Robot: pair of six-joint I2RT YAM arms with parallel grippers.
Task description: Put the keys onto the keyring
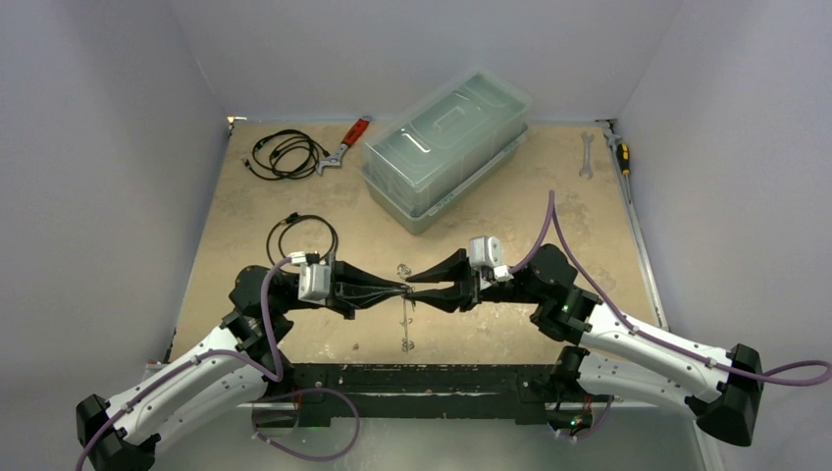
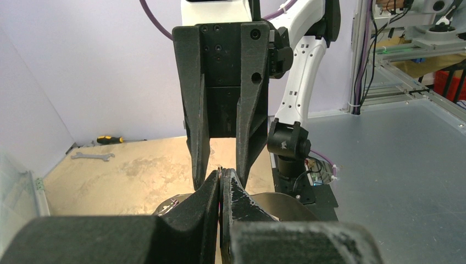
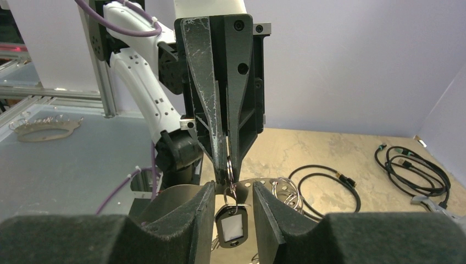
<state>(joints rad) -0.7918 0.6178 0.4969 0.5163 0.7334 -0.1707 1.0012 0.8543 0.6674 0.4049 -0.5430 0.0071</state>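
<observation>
**Dark-tagged key pinched in mid-air, near side of the box**

- Landmark: clear lidded box (image 1: 446,147) at the back of the table (image 1: 589,245).
- Both arms meet tip to tip on the near side of the box, toward the arm bases.
- Left gripper (image 3: 228,168): jaws closed flat together, pinching the small metal ring at the top of the dark-tagged key (image 3: 231,225). The tag, black with a white window, hangs straight down from it.
- Right gripper (image 2: 220,159): jaws parted, one on each side of the hanging tag. A gap shows on at least one side and it grips nothing.
- Keyring (image 3: 287,191): silver loops on a metal plate, upright in mid-air, just beside the tips.
- Black cable (image 1: 285,152) and red-handled wrench (image 1: 345,143) lie left of the box.
</observation>
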